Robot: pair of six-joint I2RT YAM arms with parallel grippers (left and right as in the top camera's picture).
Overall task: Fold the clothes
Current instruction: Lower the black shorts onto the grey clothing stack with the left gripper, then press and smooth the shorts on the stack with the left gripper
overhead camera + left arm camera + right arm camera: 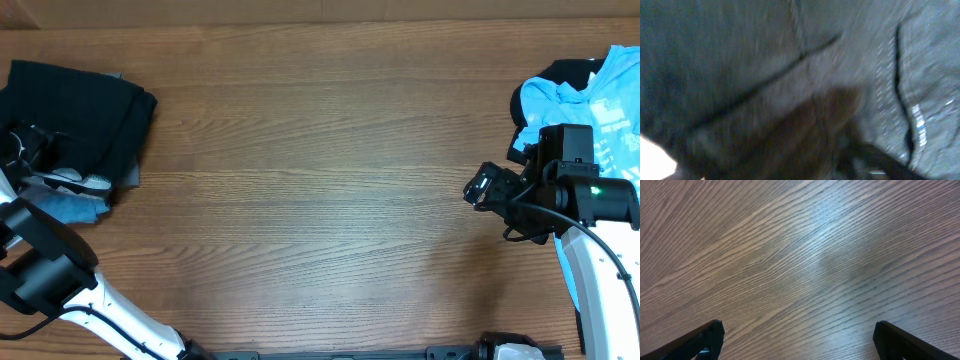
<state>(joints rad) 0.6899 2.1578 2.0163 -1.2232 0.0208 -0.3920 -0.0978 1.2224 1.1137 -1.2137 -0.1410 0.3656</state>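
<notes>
The black shorts (85, 105) lie heaped at the far left of the table (320, 200), the light blue T-shirt (600, 95) at its far right. The left hand (35, 150) is at the shorts, its state indiscernible. The right hand (797, 330) hovers above wood, fingers apart.

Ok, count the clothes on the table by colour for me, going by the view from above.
Light blue: 1, printed T-shirt at right
Black: 2, black garment at left, black piece beneath the T-shirt
Blue: 1, blue piece at left
Grey: 1, grey edge under the left pile
Total: 5 showing
</notes>
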